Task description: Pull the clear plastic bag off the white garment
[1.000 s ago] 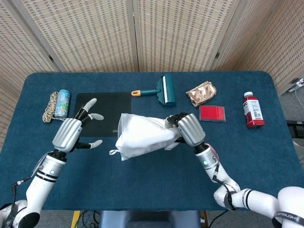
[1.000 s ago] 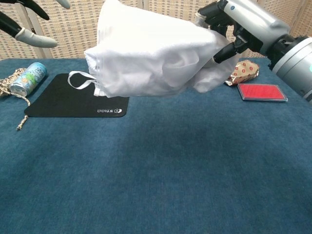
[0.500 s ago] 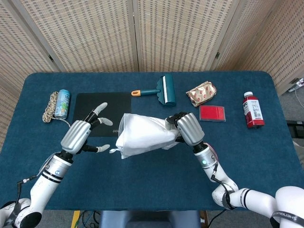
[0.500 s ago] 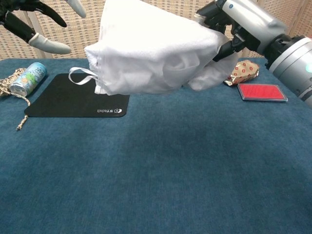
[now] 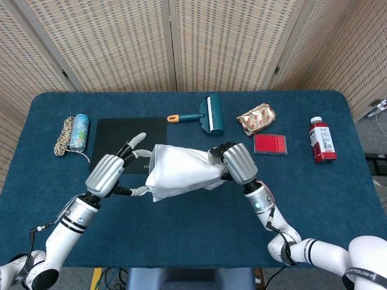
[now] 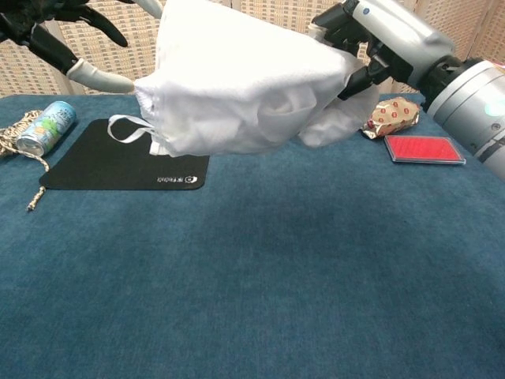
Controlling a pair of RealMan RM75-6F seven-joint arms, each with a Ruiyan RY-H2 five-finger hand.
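The white garment [image 5: 181,172] [image 6: 245,95], inside a barely visible clear plastic bag, hangs bunched above the table. My right hand [image 5: 233,163] [image 6: 387,39] grips its right end from the side. A thin white loop [image 6: 126,126] dangles from its left end. My left hand [image 5: 109,175] [image 6: 71,24] is right beside that end with its fingers spread. One fingertip [image 6: 102,79] reaches the garment's edge, but the hand holds nothing. I cannot separate the bag's outline from the cloth.
A black mat [image 5: 121,133] lies under the garment's left end, with a drink can [image 5: 78,132] and a coil of rope [image 5: 62,134] at far left. Further back are a teal lint roller [image 5: 205,115], a foil packet [image 5: 257,118], a red box [image 5: 270,144] and a red bottle [image 5: 322,140].
My left hand has moved right, from well left of the garment up to its left end. The right hand and garment have shifted slightly left.
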